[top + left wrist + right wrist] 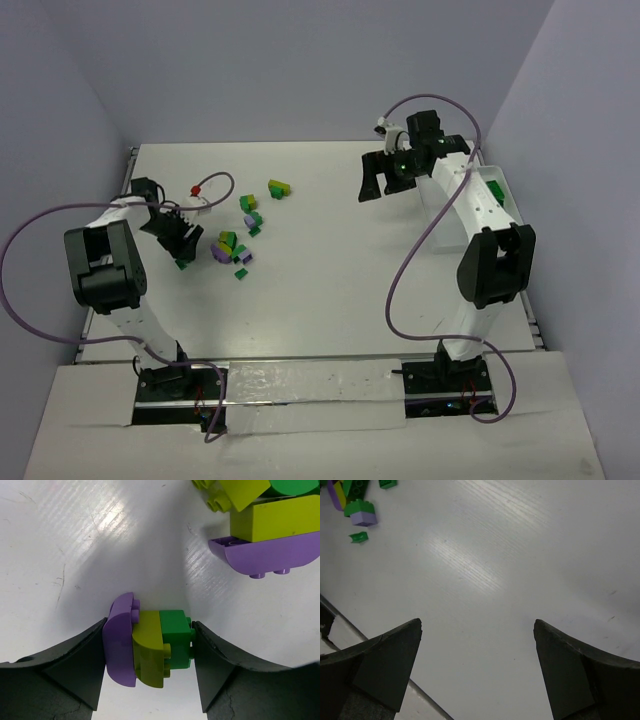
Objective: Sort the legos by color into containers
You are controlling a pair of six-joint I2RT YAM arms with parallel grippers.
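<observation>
Matte black left claw (pixel 149 656) pinches three smooth, studded legos (pixel 122 645).

Left arm: white box-shaped links with bulky matt black joint housings (pixel 105 265).
Right arm: the same white links and black joints (pixel 492 262), with small green dots by the wrist.
Left pincer: two matt black wedge fingers with curved inner edges (pixel 150 652).
Right pincer: the same pair of black wedge fingers with flat grey-black pads (pixel 477 630).
Cables: one thin purple cable on the left arm (pixel 20 300), another on the right arm (pixel 400 270).
Bases: a black mounting block under each arm, the left one with thin red wires (pixel 170 385), and the right one (pixel 445 380).
</observation>
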